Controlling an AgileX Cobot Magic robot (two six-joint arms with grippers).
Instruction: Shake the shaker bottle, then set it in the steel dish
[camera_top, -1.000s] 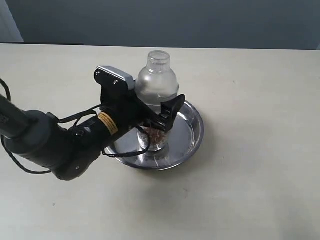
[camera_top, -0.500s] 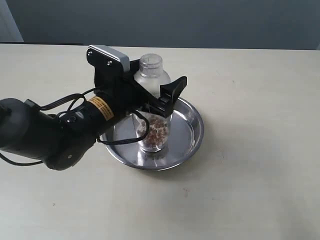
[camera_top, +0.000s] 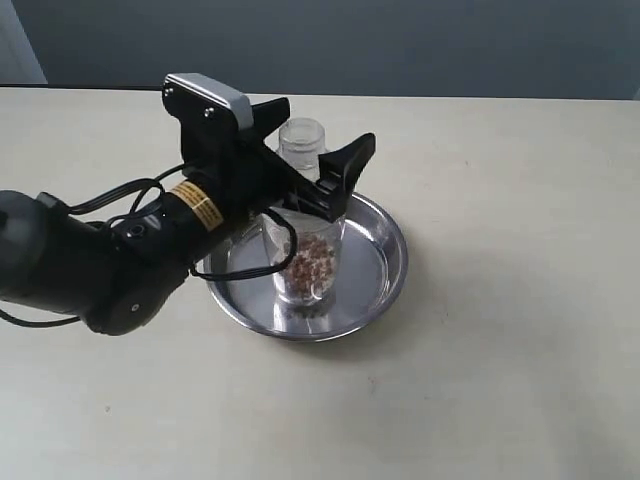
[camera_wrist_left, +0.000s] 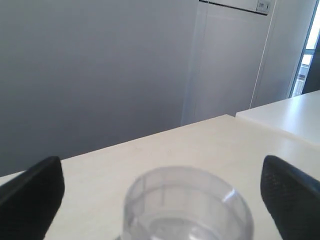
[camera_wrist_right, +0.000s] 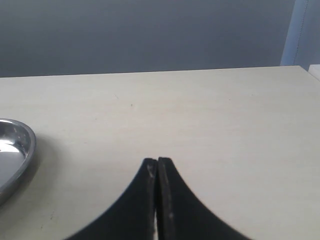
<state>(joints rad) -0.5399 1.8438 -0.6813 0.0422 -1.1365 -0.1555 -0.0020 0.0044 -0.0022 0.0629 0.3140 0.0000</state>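
The shaker bottle (camera_top: 308, 262) is standing in the steel dish (camera_top: 385, 262), left jaws spread either side of its cap (camera_top: 301, 135), right jaws closed, empty. Toppling is being risked if a retreating jaw clips the cap.

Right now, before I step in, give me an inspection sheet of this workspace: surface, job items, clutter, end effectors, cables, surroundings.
Surface: pale table, no spills seen.
Job's things: shaker bottle upright inside the steel dish, brown granules at its bottom, cap on.
Clutter: nothing seen.
End effectors: left end effector open, jaws either side of the bottle's cap, apart from it; right end effector shut, over bare table, apart from the dish.
Cables: black cable loops off the left arm, one loop near the dish.
Surroundings: grey wall behind the table.
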